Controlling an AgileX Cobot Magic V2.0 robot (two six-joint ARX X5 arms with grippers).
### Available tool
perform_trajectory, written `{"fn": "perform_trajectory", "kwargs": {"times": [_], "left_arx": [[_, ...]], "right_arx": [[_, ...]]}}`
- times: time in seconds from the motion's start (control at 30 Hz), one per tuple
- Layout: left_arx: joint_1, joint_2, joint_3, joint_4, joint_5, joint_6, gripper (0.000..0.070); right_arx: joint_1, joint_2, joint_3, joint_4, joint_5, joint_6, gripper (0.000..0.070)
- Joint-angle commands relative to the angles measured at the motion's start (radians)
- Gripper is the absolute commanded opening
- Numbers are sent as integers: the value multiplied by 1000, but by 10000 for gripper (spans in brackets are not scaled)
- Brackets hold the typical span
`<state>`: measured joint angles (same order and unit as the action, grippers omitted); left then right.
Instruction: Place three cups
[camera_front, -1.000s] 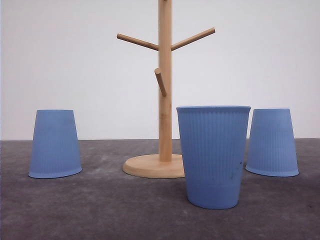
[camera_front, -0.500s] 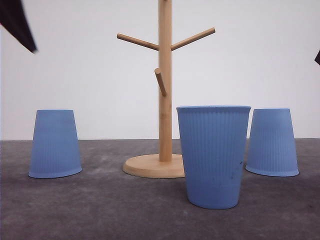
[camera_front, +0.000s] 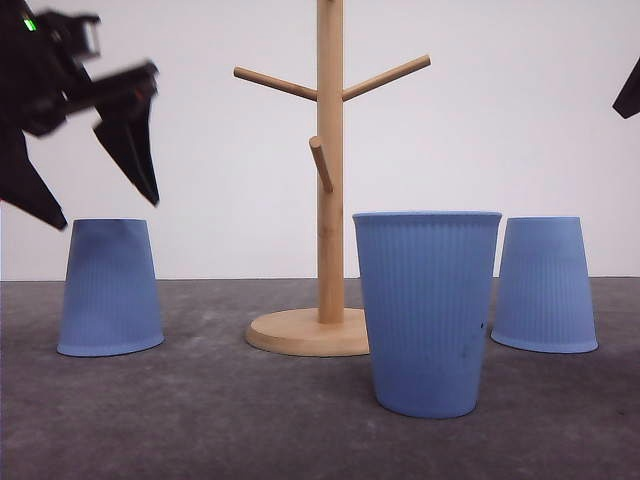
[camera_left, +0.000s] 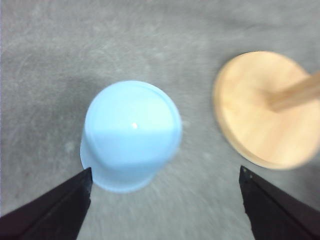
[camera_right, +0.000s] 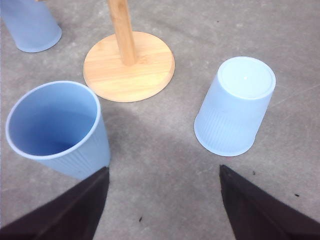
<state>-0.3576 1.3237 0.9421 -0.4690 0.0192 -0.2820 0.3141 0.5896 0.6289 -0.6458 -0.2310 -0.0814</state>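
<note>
Front view: left gripper (camera_front: 95, 205) spread wide, hovering above inverted left cup (camera_front: 110, 288); upright cup (camera_front: 427, 310) nearest, right of wooden stand (camera_front: 329, 200); inverted right cup (camera_front: 545, 284) farther right on worktop (camera_front: 200, 420). Left wrist view: fingers (camera_left: 55, 212) wide apart, empty. Right wrist view: right gripper (camera_right: 162, 205) wide, empty, between upright and right cups.

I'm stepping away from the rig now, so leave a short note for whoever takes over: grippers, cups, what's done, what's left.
Left gripper: open, empty, above the left cup, not touching it.
Right gripper: open, empty, over the table between the middle cup and the right cup.
Cups: left and right ones stand upside down either side of the wooden stand; the middle one stands upright in front of the stand's base.
Done: nothing yet; the pegs are bare.
Left: all three cups to place.
</note>
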Motion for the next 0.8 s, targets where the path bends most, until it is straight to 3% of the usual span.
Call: {"fn": "perform_trajectory", "kwargs": {"times": [0.0, 0.4, 0.63, 0.67, 0.77], "left_arx": [[-2, 29, 18, 34, -17, 22, 568], [5, 151, 18, 169, -79, 66, 563], [5, 176, 18, 176, -95, 80, 545], [5, 176, 18, 174, -95, 80, 533], [5, 176, 18, 170, -94, 79, 409]], "right_arx": [[5, 2, 14, 16, 3, 3, 448], [5, 2, 14, 17, 3, 3, 448], [5, 2, 14, 17, 3, 3, 448], [5, 2, 14, 18, 3, 3, 448], [5, 2, 14, 18, 3, 3, 448]]}}
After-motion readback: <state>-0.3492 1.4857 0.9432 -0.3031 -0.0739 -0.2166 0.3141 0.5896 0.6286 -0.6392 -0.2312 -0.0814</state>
